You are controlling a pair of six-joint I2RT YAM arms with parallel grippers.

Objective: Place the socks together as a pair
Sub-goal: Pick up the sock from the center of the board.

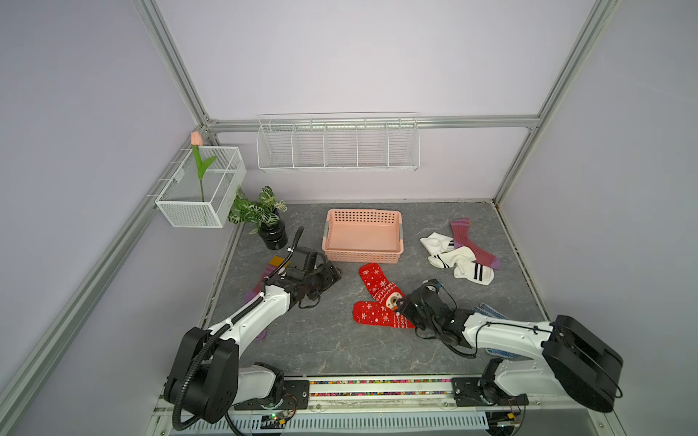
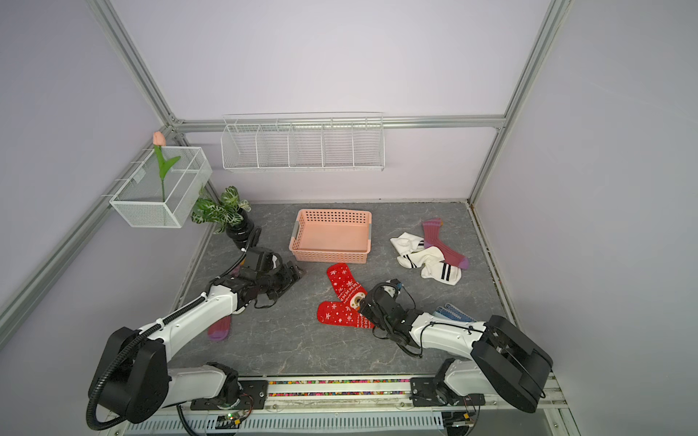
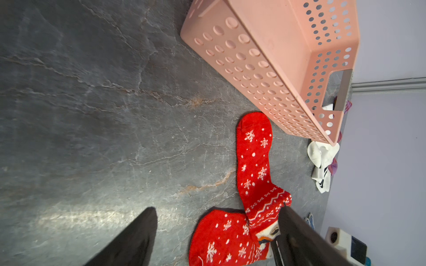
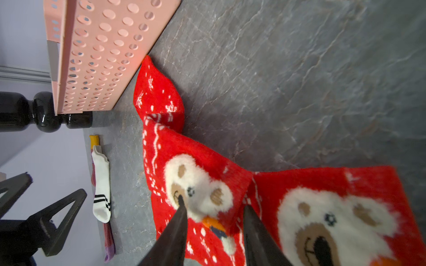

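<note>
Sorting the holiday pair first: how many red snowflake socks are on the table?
2. One red sock runs from the pink basket's front wall toward the right gripper. The second red sock lies nearer the robot, and their cuffs meet at that gripper. None seems hidden.

From my station, the basket reads peach, dotted with round holes. At its six o'clock, two red socks carry white snowflakes and cream bear faces. At three o'clock I see white socks with black stripes and a ribbed maroon sock, purple-toed. At eight o'clock, another maroon sock shows a mustard cuff. The table is grey, pale-veined.
</note>
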